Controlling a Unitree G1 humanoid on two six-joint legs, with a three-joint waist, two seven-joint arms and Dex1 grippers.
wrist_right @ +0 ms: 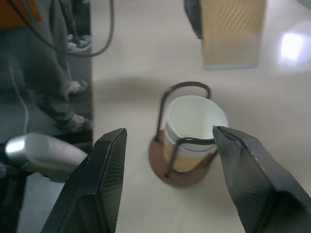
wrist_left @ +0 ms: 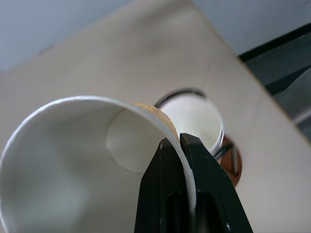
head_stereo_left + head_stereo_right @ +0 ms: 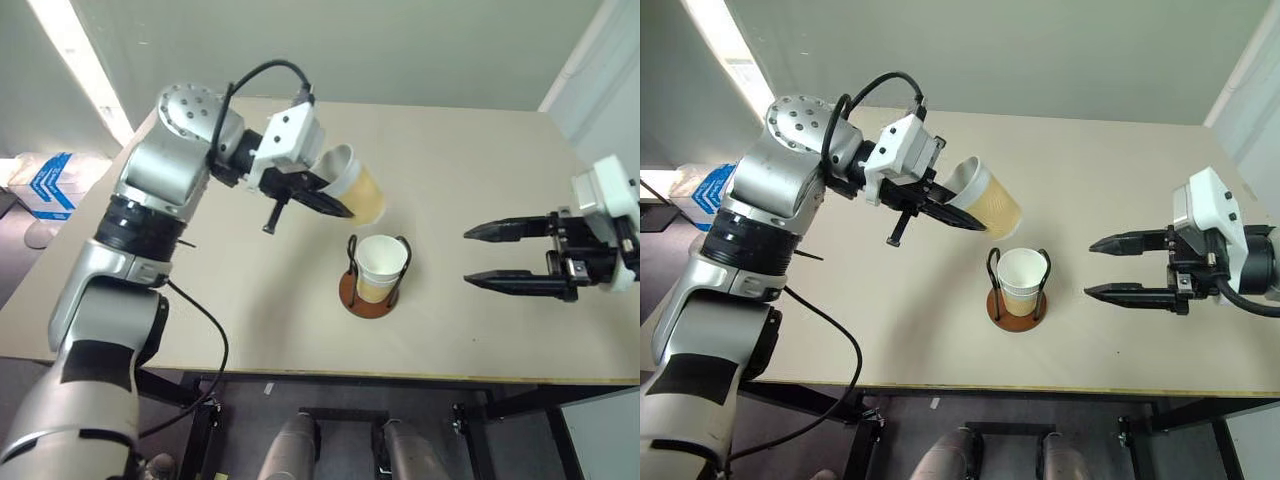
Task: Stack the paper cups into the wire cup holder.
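Paper cup (image 3: 988, 207), yellowish-tan outside and white inside, is pinched by its rim wall between the two black fingers (image 2: 189, 194) of the left gripper (image 3: 958, 218), one finger inside the cup and one outside. It hangs in the air above the table (image 3: 1120, 180), tilted well off upright: its long axis slants, the open mouth facing up and toward the robot's left, the closed bottom pointing down toward the robot's right. Just below and beside that bottom stands the wire cup holder (image 3: 1017, 306), a round rust-brown base with two upright black wire loops, resting on the table near its front edge. A second paper cup (image 3: 1021, 279) sits upright inside the loops, mouth up; whether more cups nest inside it cannot be told. To the holder's right, well apart from it, the right gripper (image 3: 1102, 267) hovers over the table, its fingers spread wide, holding nothing, pointing toward the holder.
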